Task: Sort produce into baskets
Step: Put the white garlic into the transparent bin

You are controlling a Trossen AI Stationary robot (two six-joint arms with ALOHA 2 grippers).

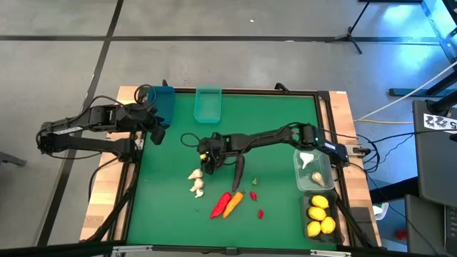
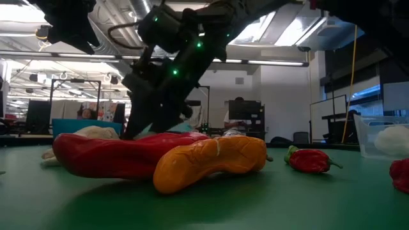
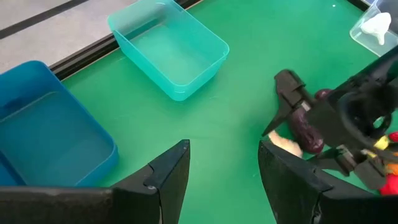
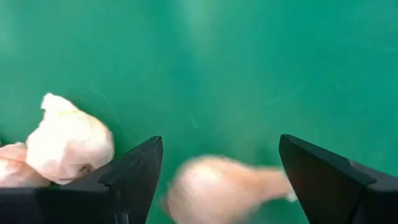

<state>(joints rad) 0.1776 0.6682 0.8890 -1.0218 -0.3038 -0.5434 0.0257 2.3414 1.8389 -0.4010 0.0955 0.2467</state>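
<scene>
From above, the right arm reaches across the green table (image 1: 278, 114), its tool (image 1: 208, 160) poised over the table's middle just above a cluster of cream garlic bulbs (image 1: 196, 183). A dark purple eggplant (image 1: 238, 171) lies just beside it, with a red chili pepper (image 1: 220, 205) and orange pepper (image 1: 233, 203) touching each other nearer the front edge. A blue bin (image 1: 164, 101) and a teal-green bin (image 1: 208, 104) stand at the far edge; a clear bin (image 1: 314, 170) holding garlic and a dark grey bin (image 1: 320, 215) of yellow lemons (image 1: 319, 214) sit at the right. The left arm waits by the blue bin, its tool (image 1: 151, 132) part-spread and holding nothing.

At table level, the orange pepper leans on the long red pepper (image 2: 112, 156); a smaller red chili (image 2: 309, 160) lies apart to the right.

The left wrist camera shows its own fingers (image 3: 171, 171) parted over bare green, the blue bin (image 3: 53, 134) and teal-green bin (image 3: 171, 53) empty.

The right wrist camera shows its fingers (image 4: 134, 171) released wide, one garlic bulb (image 4: 221, 186) between them and untouched, another (image 4: 68, 140) just outside.
</scene>
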